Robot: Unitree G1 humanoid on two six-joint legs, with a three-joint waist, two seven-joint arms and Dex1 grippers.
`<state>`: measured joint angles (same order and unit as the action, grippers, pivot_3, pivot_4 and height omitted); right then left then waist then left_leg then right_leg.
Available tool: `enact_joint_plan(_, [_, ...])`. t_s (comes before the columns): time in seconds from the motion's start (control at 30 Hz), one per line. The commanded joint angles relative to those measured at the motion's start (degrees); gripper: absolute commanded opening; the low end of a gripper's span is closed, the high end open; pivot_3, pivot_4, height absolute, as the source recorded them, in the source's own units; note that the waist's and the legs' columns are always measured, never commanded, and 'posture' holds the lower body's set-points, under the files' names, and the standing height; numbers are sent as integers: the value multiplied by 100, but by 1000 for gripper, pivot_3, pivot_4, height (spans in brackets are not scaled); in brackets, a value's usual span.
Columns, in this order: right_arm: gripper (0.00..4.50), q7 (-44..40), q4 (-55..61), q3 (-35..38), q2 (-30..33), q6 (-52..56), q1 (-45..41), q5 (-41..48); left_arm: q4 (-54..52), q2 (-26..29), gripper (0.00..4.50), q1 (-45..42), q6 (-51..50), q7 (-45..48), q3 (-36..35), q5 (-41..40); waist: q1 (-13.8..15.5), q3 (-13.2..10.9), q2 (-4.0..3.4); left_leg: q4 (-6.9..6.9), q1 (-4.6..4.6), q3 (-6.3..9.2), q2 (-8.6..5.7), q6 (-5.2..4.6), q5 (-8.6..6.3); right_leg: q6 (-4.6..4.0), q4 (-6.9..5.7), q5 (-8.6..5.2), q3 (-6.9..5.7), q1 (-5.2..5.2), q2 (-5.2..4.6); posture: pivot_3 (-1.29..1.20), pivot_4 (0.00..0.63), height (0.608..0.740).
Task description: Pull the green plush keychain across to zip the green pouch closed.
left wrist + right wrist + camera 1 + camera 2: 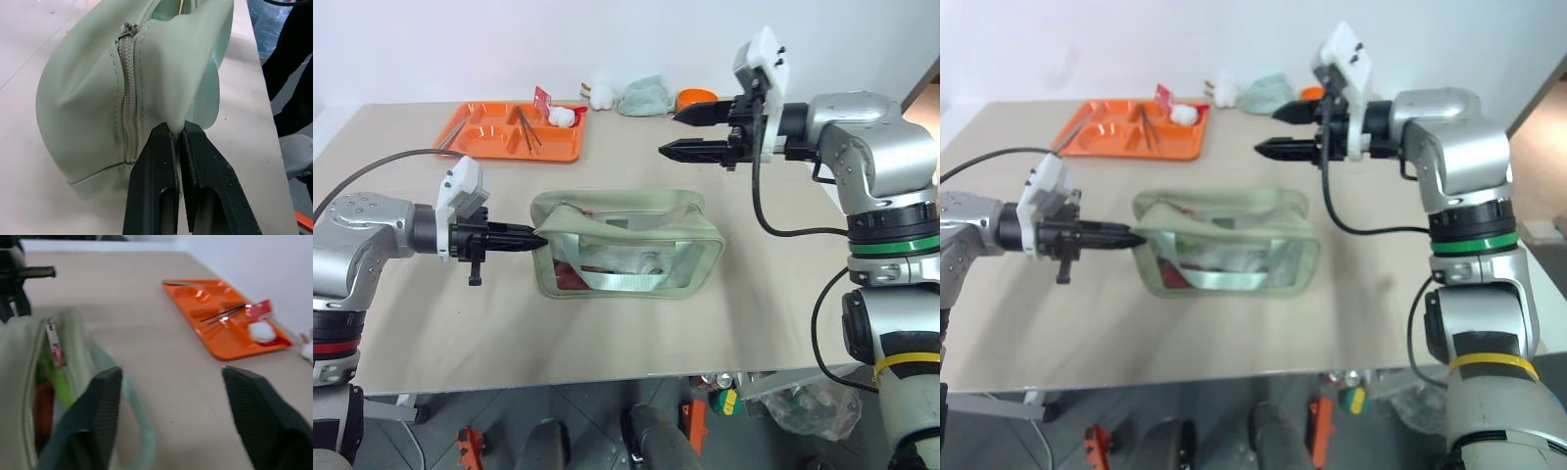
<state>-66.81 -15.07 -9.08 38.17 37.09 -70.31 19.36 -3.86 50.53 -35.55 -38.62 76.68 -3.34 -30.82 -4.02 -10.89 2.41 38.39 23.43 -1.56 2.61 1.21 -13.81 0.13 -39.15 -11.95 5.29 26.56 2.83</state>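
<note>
The sage-green pouch (626, 245) lies in the middle of the table with its clear window facing me. My left gripper (540, 238) is shut on the fabric of its left end, with the pads (161, 147) pinching a fold beside the closed stretch of zipper (128, 98). The zipper pull (53, 340) sits near that end, and the slit beyond it gapes open. A blurred lime-green shape (57, 378) just under the pull looks like the plush keychain. My right gripper (669, 133) hangs open in the air above the pouch's far right corner, touching nothing.
An orange tray (499, 142) with utensils, a white ball and a red packet sits at the back left. A white plush (600, 93), a pale mint cloth lump (646, 96) and an orange bowl (695, 98) line the back edge.
</note>
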Motion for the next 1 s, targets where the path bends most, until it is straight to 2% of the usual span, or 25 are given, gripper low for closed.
enact_joint_plan(0.03, [1886, -223, 401, 38, 77, 34, -207, 35, -238, 31, 0, 25, 49, -67, -167, -167, 4, 0, 0, 0, 0, 0, -1, 1, -2, 1, 1, -2, -1, 0, -2, 0, 150, 740])
enact_joint_plan(0.1, [1239, -311, 450, 9, 81, 50, -199, 22, -278, 40, 0, 71, 39, -113, -191, -206, 0, 0, 0, 0, 0, -1, -5, 0, -5, 4, 3, -5, 1, -1, -7, 0, 150, 740])
enact_joint_plan(0.47, [1239, -766, 1078, -145, 132, 476, -48, 237, -291, 39, 0, 142, 65, -254, -204, -312, -8, 0, 0, 2, -6, 1, -2, 0, -4, 2, -1, -2, -3, -4, -1, 0, 150, 740])
enact_joint_plan(0.63, [2745, -899, 1733, -313, 169, 748, 301, 392, -287, 33, 0, 135, 88, -268, -189, -309, -7, 0, 1, 2, -5, 3, -2, 0, -4, 2, 0, -3, -5, -6, -2, 0, 150, 740])
enact_joint_plan(0.77, [4093, -762, 1609, -552, -4, 584, 438, 183, -279, 13, 0, 114, 103, -268, -171, -305, -12, 0, 1, 6, -8, 2, -3, 1, -3, 3, -1, -1, -4, -9, -2, 0, 150, 740])
enact_joint_plan(1.0, [4093, -739, 681, -724, -281, -155, 153, -310, -324, 15, 0, 120, 85, -274, -178, -323, -16, 0, 1, 5, -8, 1, -3, 2, -2, 2, -1, 1, -4, -9, -2, 0, 150, 740])
